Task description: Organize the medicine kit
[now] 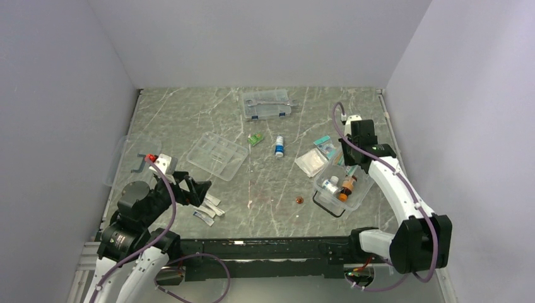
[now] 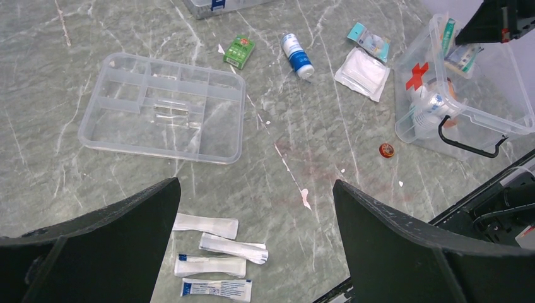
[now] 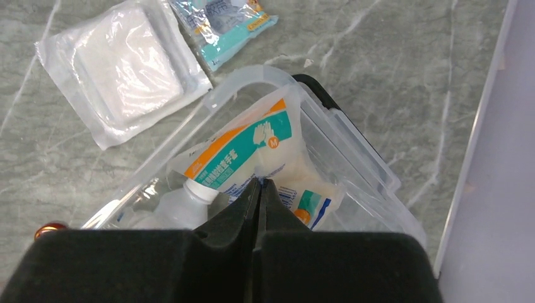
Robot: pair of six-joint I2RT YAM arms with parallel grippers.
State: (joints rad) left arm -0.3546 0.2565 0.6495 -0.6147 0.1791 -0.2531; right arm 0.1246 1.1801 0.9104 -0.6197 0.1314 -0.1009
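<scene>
Left wrist view: I see the left gripper [image 2: 255, 184] with its fingers spread wide apart and nothing between them.
Sachets: four flat white sachets [image 2: 217, 247] lie on the table straight beneath this gripper, inside the gap and toward its left finger.
Sachet long axis: it runs from finger to finger. In my judgement the wrist needs a quarter turn before the fingers can close across a short side.
Divided tray: the clear divided tray [image 2: 161, 153] sits just ahead of the left gripper, offset to its left.
Right wrist view: the right gripper [image 3: 260, 183] has its fingers pressed together, tips at the edge of the glove packet [image 3: 252, 148]. I cannot tell whether they pinch it.
Medicine box: the red-cross box [image 3: 353, 136] is directly under the right gripper, with the glove packet and small bottles inside.
Loose items: the blue-and-white bottle [image 2: 296, 55], green packet [image 2: 240, 50] and gauze packet [image 2: 363, 72] lie well ahead of the left gripper.
Nearer arm: the left arm for the sachets; the right gripper is well apart from them.
</scene>
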